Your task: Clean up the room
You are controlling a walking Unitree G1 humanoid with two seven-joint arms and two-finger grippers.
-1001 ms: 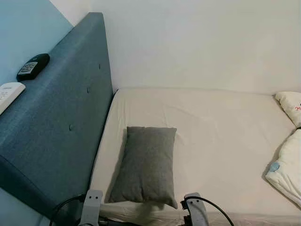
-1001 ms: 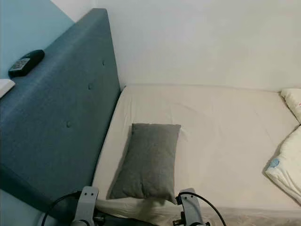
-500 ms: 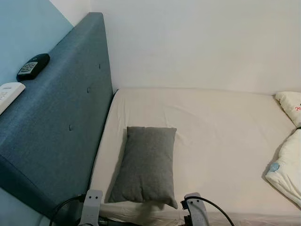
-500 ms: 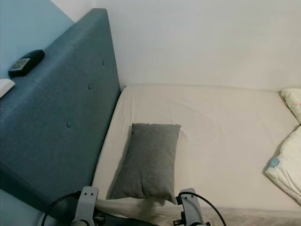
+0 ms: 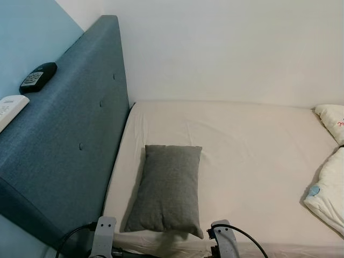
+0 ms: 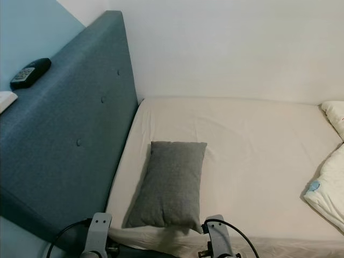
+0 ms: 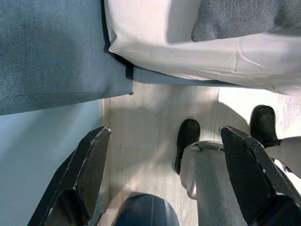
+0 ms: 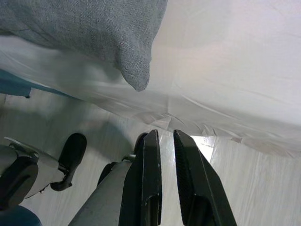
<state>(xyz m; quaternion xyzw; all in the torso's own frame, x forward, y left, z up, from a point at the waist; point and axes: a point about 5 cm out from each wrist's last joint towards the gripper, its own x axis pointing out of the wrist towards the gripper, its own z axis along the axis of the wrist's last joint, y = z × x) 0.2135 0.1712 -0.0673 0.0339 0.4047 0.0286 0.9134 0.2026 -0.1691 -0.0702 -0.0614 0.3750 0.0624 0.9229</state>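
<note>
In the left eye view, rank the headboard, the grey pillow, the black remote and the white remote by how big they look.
1. Headboard, by far the largest.
2. Grey pillow.
3. Black remote and white remote: not ranked, because the white one is cut off by the picture's edge.

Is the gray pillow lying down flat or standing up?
Lying flat. The gray pillow rests full-length on the cream sheet beside the blue headboard, one corner poking past the mattress edge in the right wrist view.
</note>
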